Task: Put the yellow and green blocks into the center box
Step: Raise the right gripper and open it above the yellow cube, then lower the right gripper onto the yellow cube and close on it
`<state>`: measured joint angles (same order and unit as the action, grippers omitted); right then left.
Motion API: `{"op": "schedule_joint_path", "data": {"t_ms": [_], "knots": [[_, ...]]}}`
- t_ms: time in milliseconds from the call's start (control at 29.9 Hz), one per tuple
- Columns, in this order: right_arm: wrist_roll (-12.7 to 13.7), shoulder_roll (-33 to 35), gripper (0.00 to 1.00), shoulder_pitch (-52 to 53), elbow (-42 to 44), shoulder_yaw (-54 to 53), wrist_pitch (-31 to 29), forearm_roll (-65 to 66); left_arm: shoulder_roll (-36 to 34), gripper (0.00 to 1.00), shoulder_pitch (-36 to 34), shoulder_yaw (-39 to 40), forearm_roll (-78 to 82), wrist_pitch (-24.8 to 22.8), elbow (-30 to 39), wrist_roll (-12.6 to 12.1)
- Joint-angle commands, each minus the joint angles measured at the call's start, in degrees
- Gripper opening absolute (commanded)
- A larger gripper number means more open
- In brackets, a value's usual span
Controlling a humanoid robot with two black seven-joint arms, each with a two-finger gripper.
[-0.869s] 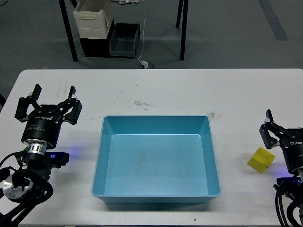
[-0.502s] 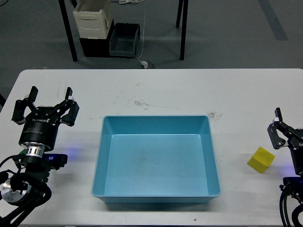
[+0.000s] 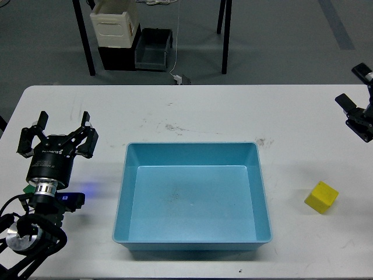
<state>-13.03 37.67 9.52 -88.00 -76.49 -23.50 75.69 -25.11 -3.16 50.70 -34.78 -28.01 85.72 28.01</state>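
Observation:
A yellow block (image 3: 322,197) lies on the white table, right of the blue centre box (image 3: 192,147), which holds nothing. My left gripper (image 3: 57,132) is open and empty over the table's left side, well left of the box. A small green patch (image 3: 27,188) peeks out beside my left arm's wrist; the rest of it is hidden by the arm. My right gripper (image 3: 356,87) is at the far right edge, well behind the yellow block and partly cut off. Its two fingers stand apart with nothing between them.
The table's back edge runs across the upper part of the view. On the floor beyond it stand a white bin (image 3: 115,23), dark crates (image 3: 154,49) and black frame legs (image 3: 85,41). Smudges mark the table behind the box.

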Motion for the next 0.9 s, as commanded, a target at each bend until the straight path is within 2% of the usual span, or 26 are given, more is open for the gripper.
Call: {"op": "schedule_joint_path", "data": {"t_ms": [0, 33, 134, 201, 368, 535, 669, 869], "knots": [[-9.3, 11.7, 1.0, 6.7, 0.2, 11.3, -0.2, 11.9, 1.1, 1.0, -0.1, 0.1, 0.0, 0.0, -0.4, 0.0], [-15.0, 15.2, 1.0, 8.6, 0.2, 14.7, -0.2, 14.0, 1.4, 1.0, -0.1, 0.2, 0.0, 0.0, -0.5, 0.0], [-15.0, 23.2, 1.0, 15.2, 0.2, 25.5, -0.2, 20.3, 1.9, 1.0, 0.0, 1.1, 0.0, 0.1, -1.1, 0.0], [-15.0, 24.9, 1.0, 20.5, 0.1, 33.0, -0.2, 26.4, 1.9, 1.0, 0.0, 1.2, -0.1, 0.0, -1.5, 0.0], [-15.0, 25.0, 1.0, 33.4, 0.4, 51.8, -0.3, 40.9, 2.2, 1.0, 0.0, 1.3, -0.2, 0.1, -1.9, 0.0], [-15.0, 24.2, 1.0, 43.8, 0.7, 66.7, -0.6, 44.0, 2.8, 1.0, 0.0, 1.3, -0.1, 0.0, -2.8, 0.0], [-15.0, 22.1, 1.0, 49.4, 3.4, 73.4, -4.3, 44.0, 3.0, 1.0, 0.0, 1.3, -0.1, 0.0, -3.7, 0.0], [-15.0, 16.6, 1.0, 50.2, 7.8, 74.8, -4.5, 44.0, 4.2, 1.0, -0.1, 1.4, -0.1, 0.0, -4.7, 0.0]]}}
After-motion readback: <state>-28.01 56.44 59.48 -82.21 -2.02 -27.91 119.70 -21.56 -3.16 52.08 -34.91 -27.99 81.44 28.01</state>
